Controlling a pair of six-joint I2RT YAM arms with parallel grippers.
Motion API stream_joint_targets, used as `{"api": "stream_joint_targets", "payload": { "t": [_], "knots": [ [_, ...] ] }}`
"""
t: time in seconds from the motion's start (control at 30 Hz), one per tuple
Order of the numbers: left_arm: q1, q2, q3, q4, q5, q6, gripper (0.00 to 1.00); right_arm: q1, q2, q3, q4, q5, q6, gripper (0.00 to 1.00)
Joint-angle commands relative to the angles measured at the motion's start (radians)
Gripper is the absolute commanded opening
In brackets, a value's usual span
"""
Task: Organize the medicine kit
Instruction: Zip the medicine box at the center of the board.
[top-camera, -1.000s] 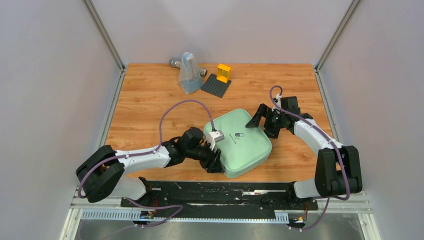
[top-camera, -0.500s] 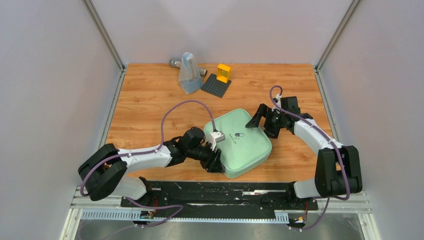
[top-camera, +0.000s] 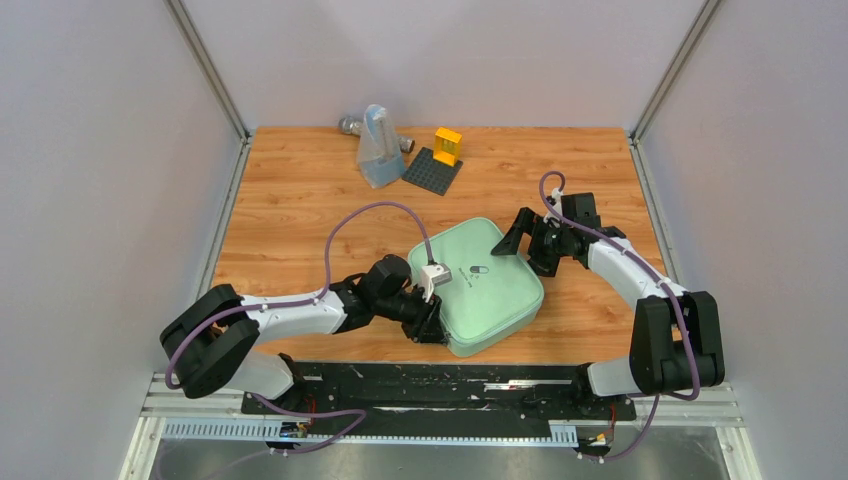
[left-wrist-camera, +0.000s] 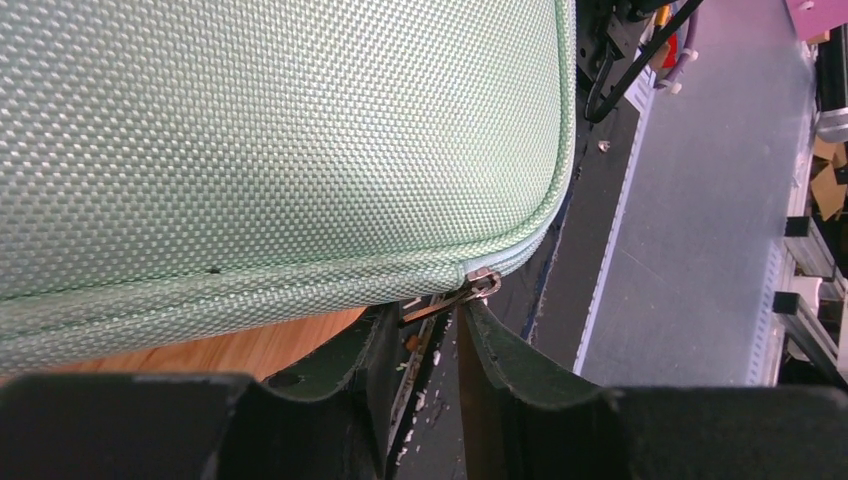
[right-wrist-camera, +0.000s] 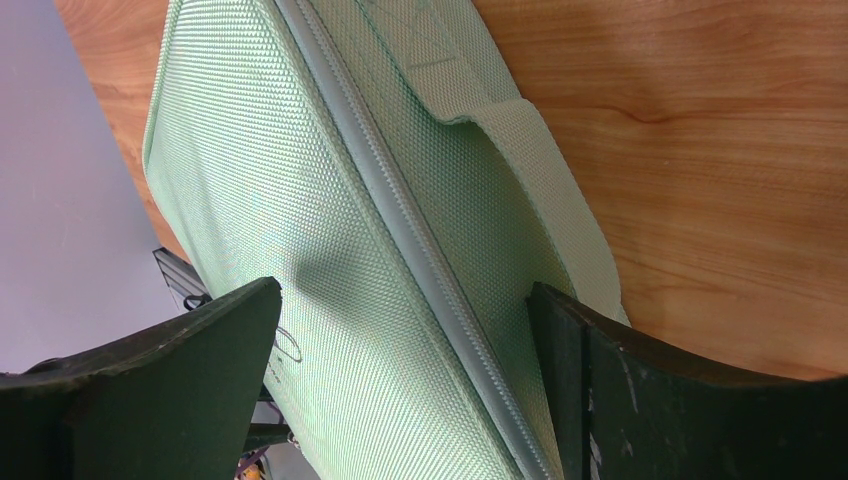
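Observation:
The medicine kit (top-camera: 480, 285) is a mint-green woven zip case with a small pill logo, lying shut near the table's front edge. My left gripper (top-camera: 432, 325) is at its near-left corner. In the left wrist view the kit (left-wrist-camera: 250, 130) fills the top, and my left gripper (left-wrist-camera: 430, 315) has a narrow gap, with the metal zipper pull (left-wrist-camera: 470, 290) lying across its tips. My right gripper (top-camera: 522, 238) is wide open, straddling the kit's far-right edge. The right wrist view shows the kit (right-wrist-camera: 330, 250) and its strap handle (right-wrist-camera: 540, 190) between the spread tips of my right gripper (right-wrist-camera: 405, 292).
A translucent bluish pouch (top-camera: 378, 148) lies at the back over a grey metal object (top-camera: 349, 125). Beside it is a dark grey studded baseplate (top-camera: 432, 171) with a yellow block (top-camera: 447, 146) on it. The black rail (top-camera: 440, 385) runs just in front of the kit.
My left arm has shifted slightly right and my left gripper has partly closed at the kit's near-left corner. The right arm and the kit have not moved.

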Motion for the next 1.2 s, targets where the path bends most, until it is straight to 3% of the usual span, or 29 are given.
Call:
{"api": "stream_joint_targets", "payload": {
  "t": [0.0,0.17,0.27,0.4,0.67,1.17],
  "knots": [
    [-0.005,-0.016,0.022,0.058,0.014,-0.002,0.34,0.008,-0.010,-0.011,-0.023,-0.046,0.017,0.97],
    [-0.005,-0.027,0.021,0.041,0.007,0.003,0.33,0.008,-0.010,-0.012,-0.022,-0.046,0.016,0.97],
    [-0.004,-0.034,0.026,0.027,-0.001,0.011,0.45,0.008,-0.010,-0.012,-0.023,-0.046,0.017,0.97],
    [-0.005,-0.042,0.040,-0.010,-0.009,0.032,0.51,0.008,-0.010,-0.010,-0.023,-0.046,0.017,0.97],
    [-0.005,-0.033,0.048,-0.011,0.012,0.033,0.38,0.009,-0.008,-0.007,-0.022,-0.049,0.017,0.97],
    [-0.005,-0.052,0.048,-0.027,0.015,0.034,0.22,0.008,-0.009,-0.012,-0.023,-0.045,0.016,0.97]
  ]
}}
